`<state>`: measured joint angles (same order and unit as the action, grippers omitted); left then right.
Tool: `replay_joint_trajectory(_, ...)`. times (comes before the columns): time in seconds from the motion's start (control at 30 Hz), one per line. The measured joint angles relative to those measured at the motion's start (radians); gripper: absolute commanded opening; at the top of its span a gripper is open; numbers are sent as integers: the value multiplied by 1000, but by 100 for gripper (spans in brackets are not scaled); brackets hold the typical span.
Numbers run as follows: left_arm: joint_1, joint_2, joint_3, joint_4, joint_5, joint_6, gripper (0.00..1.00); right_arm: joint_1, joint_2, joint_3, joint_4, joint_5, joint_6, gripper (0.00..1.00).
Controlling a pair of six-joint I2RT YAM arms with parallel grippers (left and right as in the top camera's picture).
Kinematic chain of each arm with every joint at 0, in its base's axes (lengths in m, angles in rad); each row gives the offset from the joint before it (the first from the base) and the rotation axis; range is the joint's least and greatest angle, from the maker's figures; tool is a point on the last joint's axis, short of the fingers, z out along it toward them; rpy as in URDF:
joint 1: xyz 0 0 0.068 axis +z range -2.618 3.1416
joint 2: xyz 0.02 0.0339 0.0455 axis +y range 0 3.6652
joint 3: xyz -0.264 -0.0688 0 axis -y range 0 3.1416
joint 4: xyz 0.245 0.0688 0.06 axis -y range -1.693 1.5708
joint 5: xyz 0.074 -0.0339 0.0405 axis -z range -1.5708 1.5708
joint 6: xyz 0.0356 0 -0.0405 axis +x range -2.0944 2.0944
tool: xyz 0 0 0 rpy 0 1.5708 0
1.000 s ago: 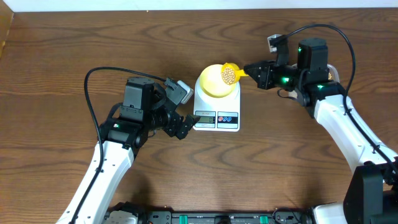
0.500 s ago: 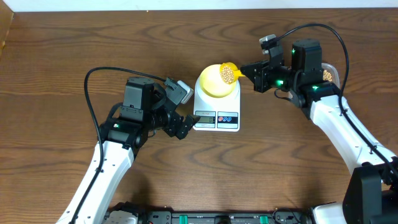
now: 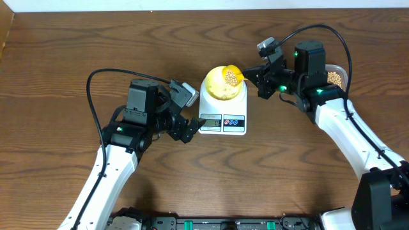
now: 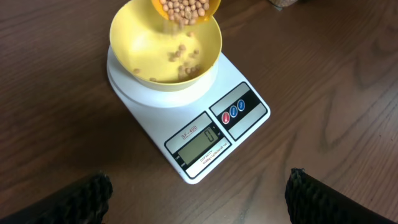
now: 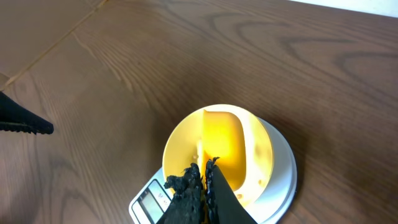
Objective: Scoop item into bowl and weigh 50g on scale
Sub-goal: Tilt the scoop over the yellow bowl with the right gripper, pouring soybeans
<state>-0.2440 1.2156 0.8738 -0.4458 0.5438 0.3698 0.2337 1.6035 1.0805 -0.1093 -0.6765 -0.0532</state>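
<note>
The white scale [image 3: 223, 114] stands mid-table with the pale yellow bowl [image 3: 218, 89] on it. My right gripper [image 3: 250, 77] is shut on the handle of a bright yellow scoop [image 3: 232, 76], tilted over the bowl. Tan beans [image 4: 184, 9] spill from the scoop into the bowl [image 4: 140, 43]; several lie on the bowl's bottom. The scale display [image 4: 201, 140] reads 0. In the right wrist view the scoop [image 5: 224, 146] hangs over the bowl [image 5: 177, 146] past my shut fingers [image 5: 204, 169]. My left gripper [image 3: 186, 114] is open and empty, just left of the scale; its fingertips frame the left wrist view [image 4: 198, 190].
A clear tub of beans [image 3: 335, 76] sits at the right, behind my right arm. The left arm's cable [image 3: 93, 89] loops over the table on the left. The table's far edge [image 3: 192, 11] runs along the top.
My right gripper has moved left and rotated, tipping the scoop over the bowl; beans now fall into it. The left arm has not moved.
</note>
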Motion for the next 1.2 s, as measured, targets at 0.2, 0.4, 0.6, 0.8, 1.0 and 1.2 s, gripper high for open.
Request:
replay_joint_trajectory(0.2,0,0,0,0,0,0,91,0,0,0,2,0,-23,1)
replay_joint_trajectory(0.4,0,0,0,0,0,0,91,1,0,0,3,6,-44,1)
replay_joint_trajectory(0.6,0,0,0,0,0,0,91,1,0,0,3,20,-70,1)
replay_joint_trajectory(0.8,0,0,0,0,0,0,91,1,0,0,3,21,-98,1)
replay_joint_trajectory(1.0,0,0,0,0,0,0,91,1,0,0,3,23,-121,1)
replay_joint_trajectory(1.2,0,0,0,0,0,0,91,1,0,0,3,23,-152,1)
